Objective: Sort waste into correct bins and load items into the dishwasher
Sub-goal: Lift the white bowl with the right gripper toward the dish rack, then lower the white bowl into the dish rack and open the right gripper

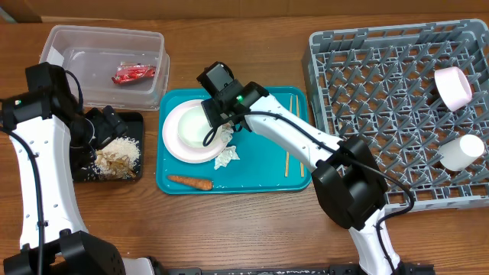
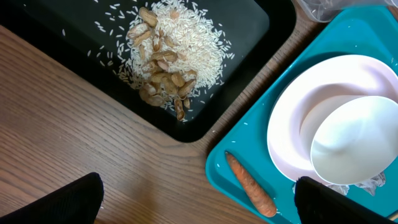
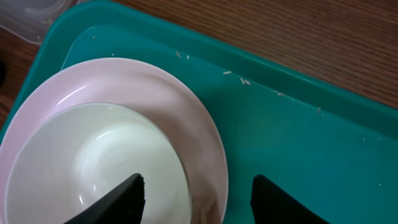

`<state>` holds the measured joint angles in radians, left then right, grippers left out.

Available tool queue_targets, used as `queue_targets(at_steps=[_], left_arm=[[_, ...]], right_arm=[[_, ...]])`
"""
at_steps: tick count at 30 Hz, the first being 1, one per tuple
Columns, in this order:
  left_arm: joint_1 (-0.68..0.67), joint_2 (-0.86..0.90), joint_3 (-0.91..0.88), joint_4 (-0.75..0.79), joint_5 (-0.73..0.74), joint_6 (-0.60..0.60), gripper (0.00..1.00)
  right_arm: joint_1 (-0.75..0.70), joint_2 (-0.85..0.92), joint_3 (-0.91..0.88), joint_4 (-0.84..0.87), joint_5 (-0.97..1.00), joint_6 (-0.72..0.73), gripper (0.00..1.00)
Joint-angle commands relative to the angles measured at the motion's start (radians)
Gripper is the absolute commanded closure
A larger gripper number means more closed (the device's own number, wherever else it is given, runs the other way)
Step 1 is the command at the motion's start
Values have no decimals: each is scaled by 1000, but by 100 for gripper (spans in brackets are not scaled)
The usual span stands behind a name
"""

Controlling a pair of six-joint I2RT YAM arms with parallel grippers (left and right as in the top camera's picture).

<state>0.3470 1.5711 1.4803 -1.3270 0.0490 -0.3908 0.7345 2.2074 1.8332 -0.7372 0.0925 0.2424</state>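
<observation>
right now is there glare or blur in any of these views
Overhead: evenly lit, sharp, faint sheen on the clear tub. Left wrist: rice on the black tray crisp, no glare. Right wrist: soft highlight in the white bowl, end effector fingers dark and slightly soft.

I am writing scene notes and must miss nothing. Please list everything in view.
table: 1, brown wood, under everything
tub: 1, clear, far left
wrapper: 1, red, in the tub
black tray: 1, black, beside the tub
food scraps: 1 heap, beige, in the black tray
teal tray: 1, teal, centre
plate: 1, pale pink, on the teal tray
bowl: 1, white, on the plate
tissues: 2, white, at the plate's edge
carrot: 1, orange, on the teal tray
chopsticks: 2, light wood, on the teal tray
rack: 1, grey, right
cups: 2, one pink, one white, in the rack
left gripper: 1, black, open, by the black tray
right gripper: 1, black, half open, over the bowl's rim
</observation>
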Motion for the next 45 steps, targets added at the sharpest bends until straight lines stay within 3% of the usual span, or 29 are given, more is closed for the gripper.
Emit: queue_targets(at_steps=[1,4,6,17,20,26,34,41,45], left_arm=[[-1,-6,14,2,7,-14,0],[-1,-6,14,0,7,-14,0],[-1,-6,14,0,7,-14,0],[-1,-6,14,0,7,-14,0],[-1,-6,14,-1,7,-14,0],[-1,-6,14,0,7,-14,0],[-1,-6,14,1,7,-14,0],[0,-6,14,2,6,-14,0],[-1,-6,14,11,7,-14,0]], right_arm=[[2,21,-1,2,-40,-3,48],[7,34,-1,14,-50,-3,59],[8,34,-1,23,-50,-3,62],[19,43,-45,5,-72,-3,61],[19,43,-45,17,-72,-3,67],[19,43,-45,12,-72,-3,96],[-28,-49,82,-2,-46,-3,96],[-164,-267,178,-143,235,-60,96],[-272,-301,178,-280,536,-68,96]])
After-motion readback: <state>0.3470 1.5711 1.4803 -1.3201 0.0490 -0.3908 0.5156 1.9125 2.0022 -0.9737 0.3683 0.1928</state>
